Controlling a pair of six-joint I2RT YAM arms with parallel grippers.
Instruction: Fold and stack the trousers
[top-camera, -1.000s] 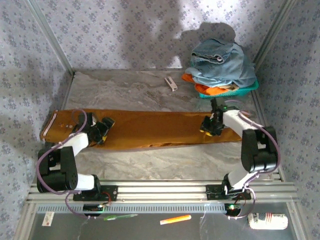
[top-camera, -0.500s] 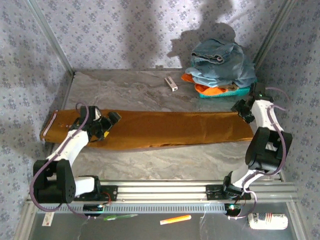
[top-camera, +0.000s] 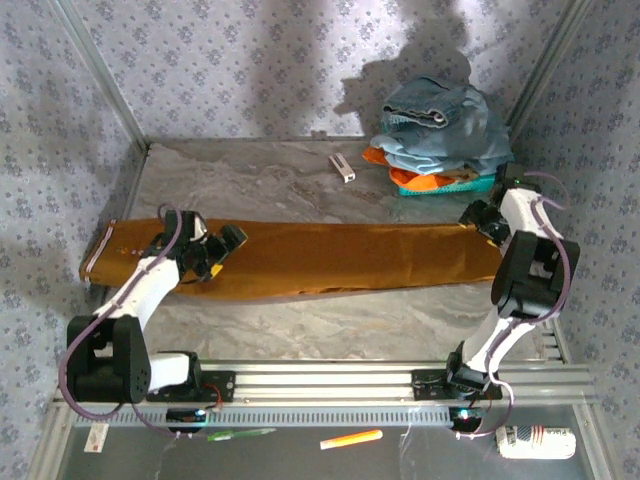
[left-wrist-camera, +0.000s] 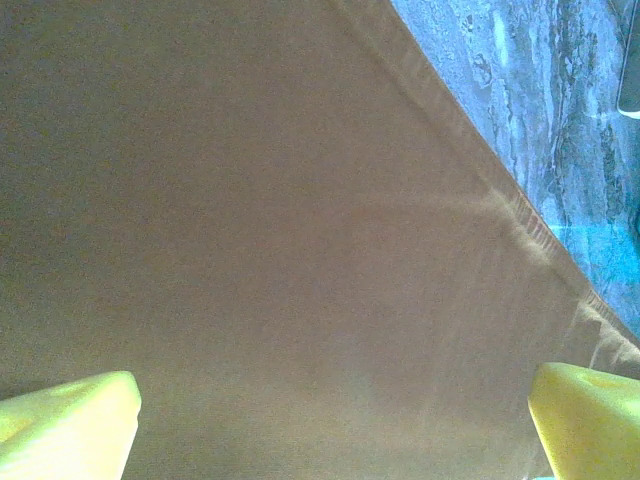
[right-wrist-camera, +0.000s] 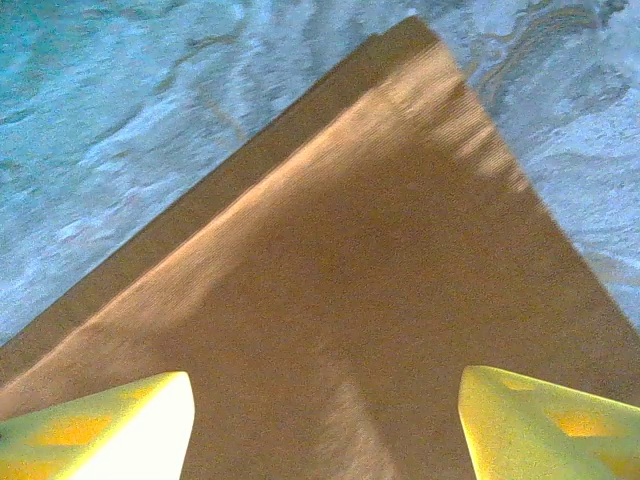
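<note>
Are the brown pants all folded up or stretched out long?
Stretched out long. The trousers lie flat in one strip across the table; at one end a second layer peeks out underneath.

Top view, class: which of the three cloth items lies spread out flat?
The mustard-brown trousers, stretched lengthwise across the table; the light blue denim and the orange cloth are bunched in a heap at the far right.

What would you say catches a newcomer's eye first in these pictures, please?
The long mustard trousers lie stretched flat, left to right, across the marble-patterned table. The left gripper hovers open near their waist end, and the right gripper hovers open over the far leg corner. At the back right, a heap of light blue denim tops a teal basket.
</note>
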